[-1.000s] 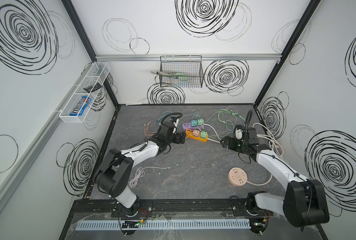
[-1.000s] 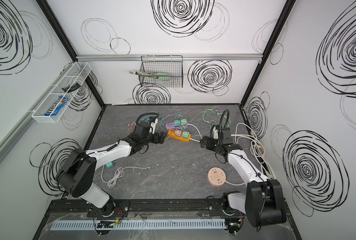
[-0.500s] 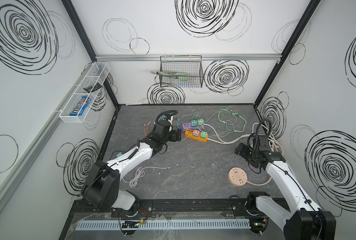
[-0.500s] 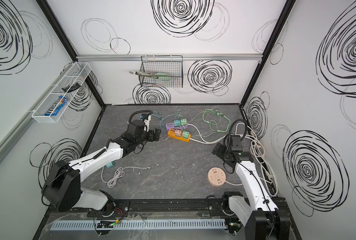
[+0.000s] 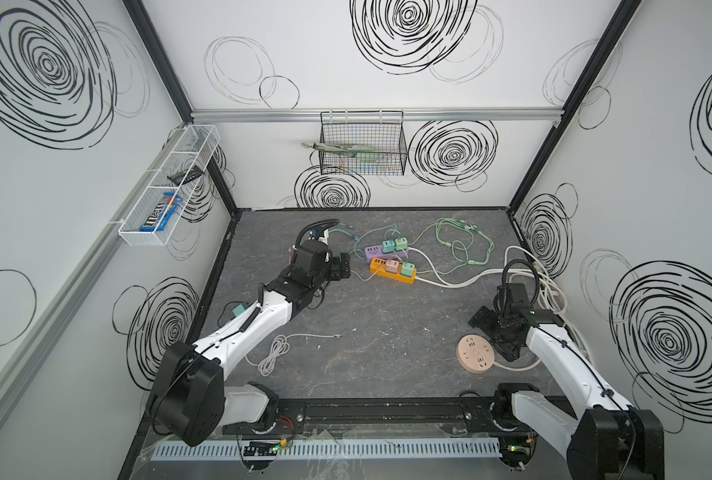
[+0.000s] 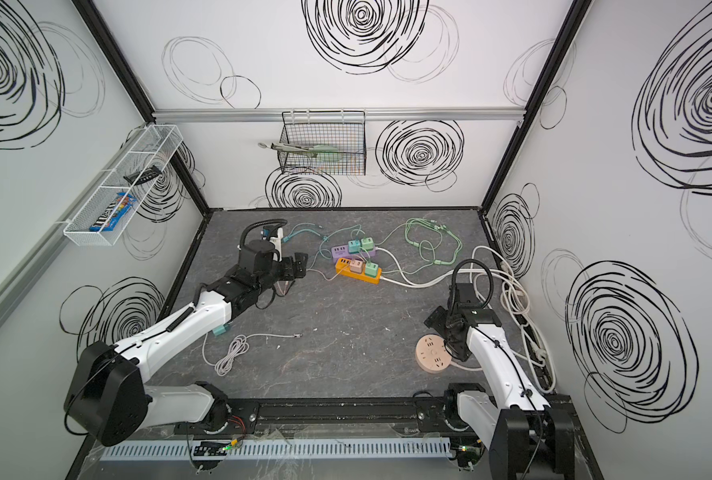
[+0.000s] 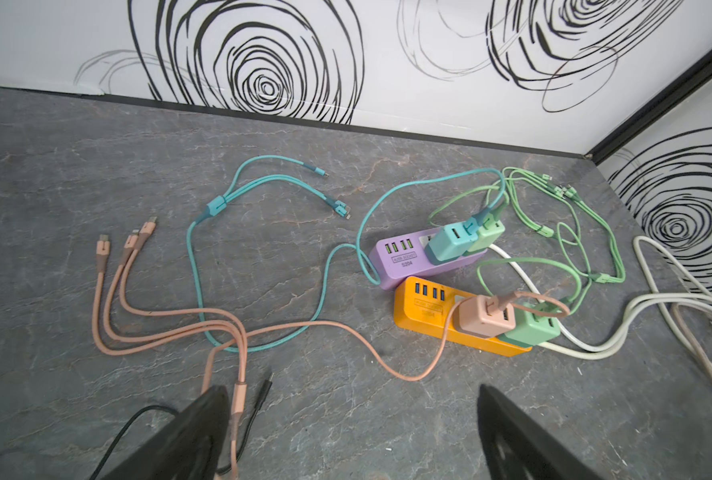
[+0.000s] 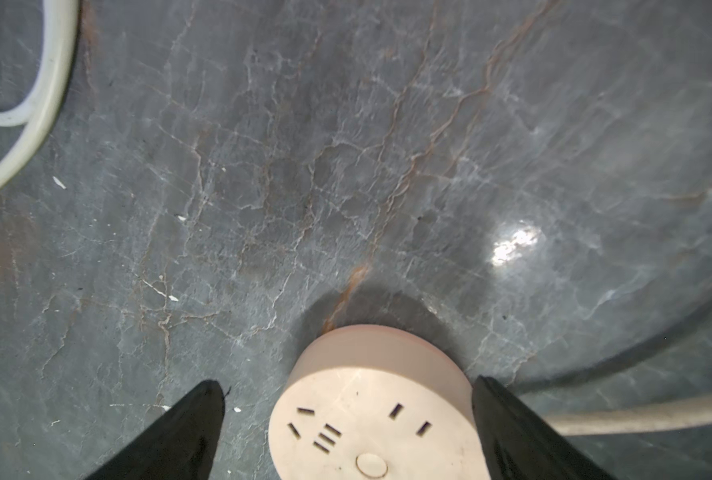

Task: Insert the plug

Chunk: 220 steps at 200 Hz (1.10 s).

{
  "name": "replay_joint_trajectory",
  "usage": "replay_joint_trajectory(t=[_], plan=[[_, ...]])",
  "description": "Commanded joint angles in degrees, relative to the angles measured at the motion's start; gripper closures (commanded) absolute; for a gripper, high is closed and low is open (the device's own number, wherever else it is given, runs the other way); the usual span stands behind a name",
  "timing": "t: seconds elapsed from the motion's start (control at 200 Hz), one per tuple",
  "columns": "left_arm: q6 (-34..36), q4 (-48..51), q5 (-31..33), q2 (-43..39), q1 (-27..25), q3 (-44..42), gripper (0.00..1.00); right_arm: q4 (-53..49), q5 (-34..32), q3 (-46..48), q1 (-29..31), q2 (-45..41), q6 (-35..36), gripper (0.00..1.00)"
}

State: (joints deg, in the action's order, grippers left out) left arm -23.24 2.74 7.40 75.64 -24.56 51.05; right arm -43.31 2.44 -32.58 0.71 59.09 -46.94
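Note:
An orange power strip (image 5: 381, 264) (image 7: 425, 307) lies at mid-table, with a pink plug adapter (image 5: 392, 266) (image 7: 485, 318) and a green one (image 7: 531, 328) seated in it. My left gripper (image 5: 341, 268) (image 7: 350, 390) hovers open just left of the strip, holding nothing. A pink cable (image 7: 237, 399) runs past one of its fingers. A round pink socket (image 5: 475, 353) (image 8: 370, 415) lies at the front right. My right gripper (image 5: 481, 322) (image 8: 348, 382) is open above it, and the socket shows between the fingers.
A purple strip (image 5: 373, 250) with teal and green adapters lies behind the orange one. Green cables (image 5: 462, 245) and thick white cords (image 5: 549, 291) crowd the right side. A coiled cable (image 5: 273, 353) and a teal block (image 5: 239, 309) lie by the left arm.
Both arms have pulled back from the orange strip. The right gripper moved toward the front right and now hangs over the round socket. The left gripper drew back a little to the left.

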Motion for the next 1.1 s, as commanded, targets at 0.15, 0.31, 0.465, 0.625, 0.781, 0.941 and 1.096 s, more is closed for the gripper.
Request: replay_joint_trajectory(t=[0.15,0.31,0.465,0.625,0.781,0.941,1.096], plan=[[-2.59,1.15,0.59,-3.18,0.55,-0.74,0.04,-2.67,4.95,0.85,3.72,5.69,-0.70,0.03],[-2.94,0.90,1.37,-4.52,0.21,-2.12,0.04,2.14,13.00,1.92,3.68,9.09,-0.16,0.03],[-3.19,0.67,1.28,-5.23,-0.14,-2.71,0.04,7.04,18.27,2.65,4.74,11.01,-2.75,0.03],[-3.05,0.77,-0.31,-6.16,-0.15,-2.75,0.04,8.63,19.91,1.16,9.41,12.42,-9.40,0.03],[-3.44,-0.84,-2.31,-7.08,-0.95,-3.74,0.04,18.68,22.04,1.83,16.33,15.04,-22.25,0.03],[-2.95,1.37,-3.23,-5.44,-2.33,-2.81,0.04,29.78,21.06,-2.35,23.56,23.02,-32.59,0.03],[-3.03,3.15,-3.05,-2.90,-3.39,-2.26,0.04,37.99,18.03,-10.42,31.39,32.26,-37.62,0.03]])
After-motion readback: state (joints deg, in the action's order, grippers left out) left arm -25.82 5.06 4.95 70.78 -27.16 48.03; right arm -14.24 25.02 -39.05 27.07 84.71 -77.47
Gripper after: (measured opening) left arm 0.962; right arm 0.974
